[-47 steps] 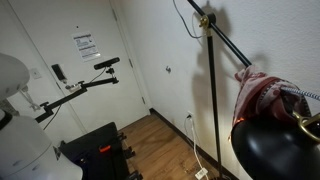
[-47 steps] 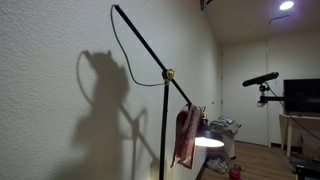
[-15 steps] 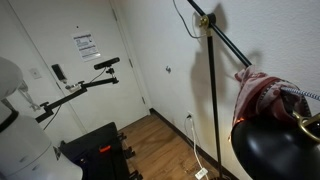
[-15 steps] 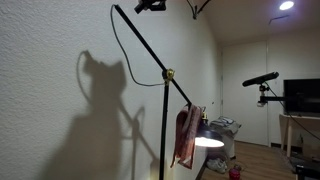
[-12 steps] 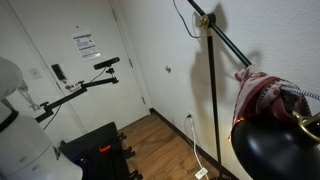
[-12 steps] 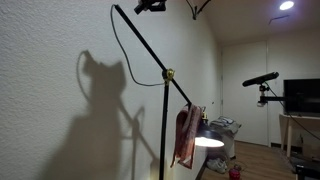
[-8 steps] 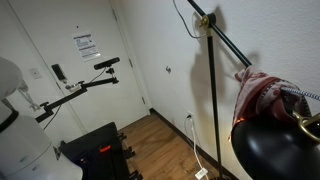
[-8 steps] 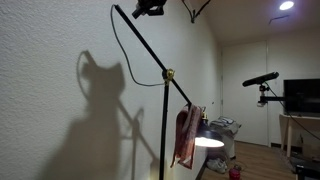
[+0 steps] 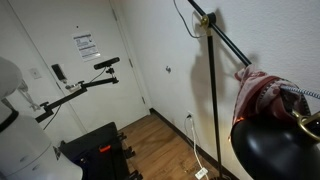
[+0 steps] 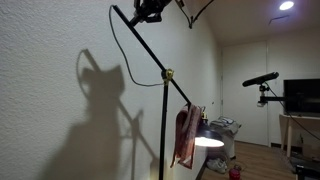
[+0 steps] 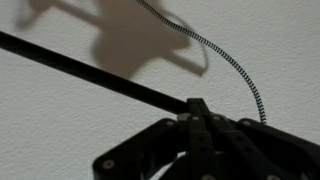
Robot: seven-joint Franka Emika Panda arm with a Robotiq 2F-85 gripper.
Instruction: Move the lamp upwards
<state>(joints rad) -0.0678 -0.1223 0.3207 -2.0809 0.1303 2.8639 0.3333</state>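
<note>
The lamp is a floor lamp with a thin black pole (image 9: 212,100) and a hinged arm (image 10: 145,50) on a brass joint (image 10: 169,73). Its glossy black dome shade (image 9: 270,150) shows at the lower right of an exterior view, with a red-white cloth (image 9: 262,95) draped above it. The cloth (image 10: 187,135) and the lit shade (image 10: 208,142) also show from the side. My gripper (image 10: 150,10) is near the ceiling, just above the arm's raised rear end. In the wrist view its fingers (image 11: 198,108) are shut together, tips at the black arm (image 11: 90,72); the braided cord (image 11: 220,55) runs beside them.
A black camera on a thin tripod arm (image 9: 105,64) stands by the white door (image 9: 60,100), also seen in an exterior view (image 10: 262,78). A black case (image 9: 95,150) sits on the wood floor. The wall (image 10: 60,100) is close behind the lamp. A dark screen (image 10: 303,95) stands far off.
My gripper has come down from the ceiling edge toward the raised rear end of the lamp arm. The lamp itself has not visibly moved.
</note>
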